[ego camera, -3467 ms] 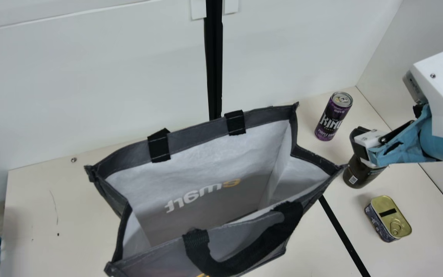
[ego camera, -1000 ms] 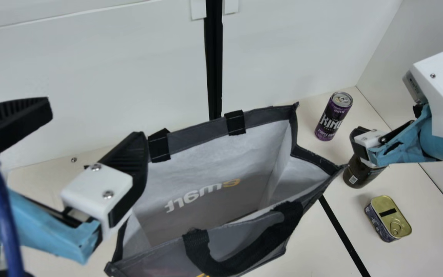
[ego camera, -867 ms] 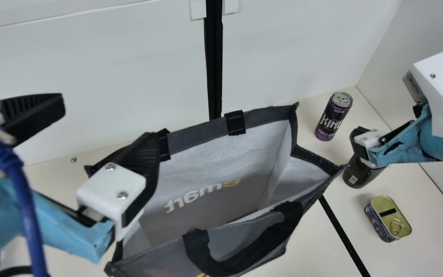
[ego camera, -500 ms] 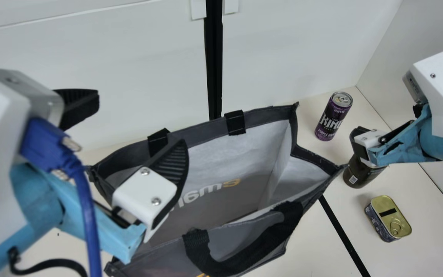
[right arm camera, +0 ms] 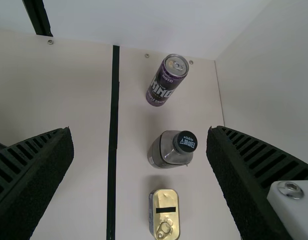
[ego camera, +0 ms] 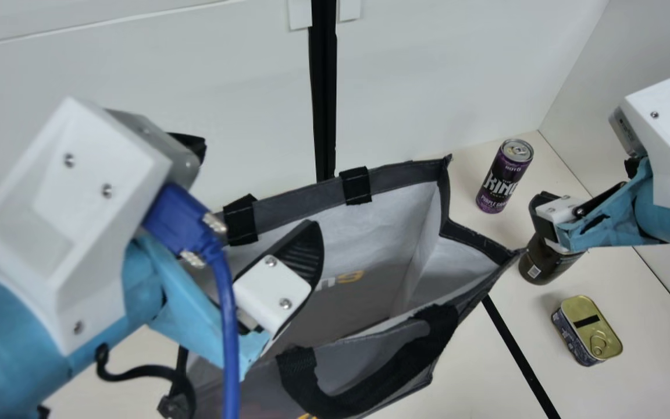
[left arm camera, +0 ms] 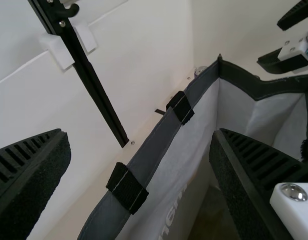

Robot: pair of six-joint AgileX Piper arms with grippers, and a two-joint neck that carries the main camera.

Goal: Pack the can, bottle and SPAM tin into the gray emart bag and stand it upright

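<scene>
The left gripper [left arm camera: 140, 137] has its two fingers well apart, with nothing clamped between them, and it is at the mouth of the gray emart bag [ego camera: 405, 173]. In its wrist view the back rim of the bag passes between the fingers, but I cannot tell how deep they reach. If they close without enough cloth, I think the rim may slip out. If the arm goes lower or more sideways before it grips, the finger over the opening could push the soft wall, and the bag could fold or tip, because it appears to have nothing heavy inside. The blue cable [ego camera: 230, 337] might also catch on the rim.

The right gripper [right arm camera: 139, 131] is open too, and it is above the bottle [right arm camera: 163, 150]. The can [ego camera: 503, 177] stands beyond the bottle, near the back wall, and the SPAM tin [ego camera: 594, 326] lies on the nearer side. All three are outside the bag. A crooked descent could perhaps knock the bottle into the tin.
</scene>
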